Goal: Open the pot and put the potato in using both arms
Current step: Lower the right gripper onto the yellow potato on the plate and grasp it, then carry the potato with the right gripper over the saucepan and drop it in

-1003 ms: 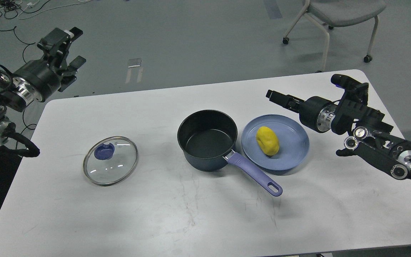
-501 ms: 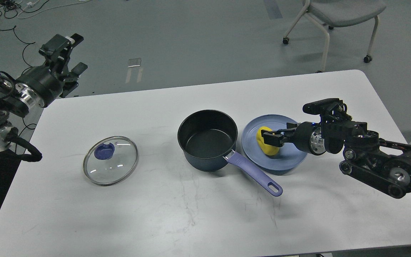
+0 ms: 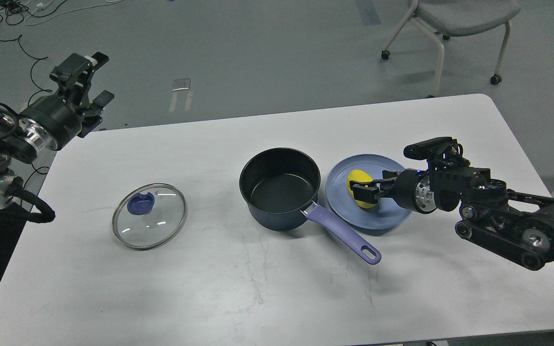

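Note:
The dark pot (image 3: 279, 187) with a purple handle stands open in the middle of the table. Its glass lid (image 3: 148, 216) with a blue knob lies flat on the table to the left. The yellow potato (image 3: 359, 178) lies on a blue plate (image 3: 397, 211) right of the pot. My right gripper (image 3: 364, 190) comes in from the right and is at the potato, with one finger across its front. The other finger is hidden, so I cannot tell the grip. My left gripper (image 3: 100, 77) is open and empty, raised off the table's far left corner.
The white table (image 3: 277, 288) has bare room at the front and between lid and pot. The pot's handle (image 3: 344, 233) points to the front right, just below the plate. A chair (image 3: 455, 29) stands on the floor behind the table.
My right arm swung down and left from above the plate's right side to the potato, then settled slightly lower. The left gripper shifted only slightly. The potato has not moved.

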`<state>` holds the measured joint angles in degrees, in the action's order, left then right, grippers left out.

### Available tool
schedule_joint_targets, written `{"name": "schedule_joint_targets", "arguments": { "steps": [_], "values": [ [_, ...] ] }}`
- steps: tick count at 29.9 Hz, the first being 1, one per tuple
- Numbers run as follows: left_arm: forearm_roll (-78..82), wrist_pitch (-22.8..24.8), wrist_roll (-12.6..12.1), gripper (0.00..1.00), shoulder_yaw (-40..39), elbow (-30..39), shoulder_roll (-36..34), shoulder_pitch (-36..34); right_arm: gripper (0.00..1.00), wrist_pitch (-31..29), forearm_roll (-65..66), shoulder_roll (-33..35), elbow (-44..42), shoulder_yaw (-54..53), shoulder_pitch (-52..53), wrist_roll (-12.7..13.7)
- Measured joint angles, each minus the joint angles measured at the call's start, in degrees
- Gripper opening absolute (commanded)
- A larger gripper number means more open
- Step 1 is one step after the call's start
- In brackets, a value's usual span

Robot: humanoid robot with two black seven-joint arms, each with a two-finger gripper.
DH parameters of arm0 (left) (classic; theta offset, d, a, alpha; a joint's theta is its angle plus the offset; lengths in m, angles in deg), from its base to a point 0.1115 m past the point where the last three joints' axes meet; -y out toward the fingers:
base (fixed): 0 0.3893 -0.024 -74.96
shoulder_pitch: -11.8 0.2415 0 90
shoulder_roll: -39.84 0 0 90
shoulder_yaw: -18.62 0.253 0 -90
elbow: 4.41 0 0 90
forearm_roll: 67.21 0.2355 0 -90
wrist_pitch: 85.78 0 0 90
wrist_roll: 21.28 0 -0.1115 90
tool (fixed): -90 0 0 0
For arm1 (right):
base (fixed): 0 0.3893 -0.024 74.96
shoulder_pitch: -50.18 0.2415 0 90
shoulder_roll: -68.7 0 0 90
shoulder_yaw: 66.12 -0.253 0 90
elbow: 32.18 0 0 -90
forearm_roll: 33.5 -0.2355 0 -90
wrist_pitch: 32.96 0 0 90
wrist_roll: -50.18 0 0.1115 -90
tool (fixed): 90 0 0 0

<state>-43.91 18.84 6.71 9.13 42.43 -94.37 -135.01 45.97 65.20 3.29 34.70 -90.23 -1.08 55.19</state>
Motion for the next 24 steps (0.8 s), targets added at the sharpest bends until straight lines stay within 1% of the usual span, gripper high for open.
{"name": "schedule_joint_targets", "arguments": {
  "steps": [1, 3, 5, 6, 7, 11, 18, 24],
  "values": [
    [0.0, -0.13, 0.0, 0.98, 0.0, 0.0, -0.05, 0.01, 0.69, 0.0, 0.0, -0.03, 0.0, 0.02, -0.03, 0.05],
    [0.0, -0.26, 0.0, 0.98, 0.0, 0.0, -0.17, 0.01, 0.67, 0.0, 0.0, -0.06, 0.0, 0.03, -0.14, 0.17],
    [0.0, -0.27, 0.0, 0.98, 0.0, 0.0, -0.23, 0.04, 0.56, 0.0, 0.0, -0.13, -0.06, 0.08, -0.21, 0.32],
    [0.0, -0.28, 0.0, 0.98, 0.0, 0.0, -0.24, 0.08, 0.56, 0.0, 0.0, -0.18, -0.11, 0.2, -0.21, 0.37],
    [0.0, -0.28, 0.0, 0.98, 0.0, 0.0, -0.25, 0.12, 0.51, 0.0, 0.0, -0.21, -0.15, 0.51, -0.21, 0.4],
    [0.0, -0.34, 0.0, 0.98, 0.0, 0.0, -0.32, 0.5, 0.43, 0.0, -0.01, -0.24, -0.36, 1.73, 0.32, 0.44],
    [0.0, -0.38, 0.0, 0.98, 0.0, 0.0, -0.31, 0.89, 0.42, 0.0, -0.15, -0.5, -0.46, 1.87, 1.28, 0.44],
    [0.0, -0.38, 0.0, 0.98, -0.06, 0.0, -0.14, 0.9, 0.42, 0.18, -0.72, 0.04, 0.52, 0.52, 5.55, 0.44]
  ]
}}
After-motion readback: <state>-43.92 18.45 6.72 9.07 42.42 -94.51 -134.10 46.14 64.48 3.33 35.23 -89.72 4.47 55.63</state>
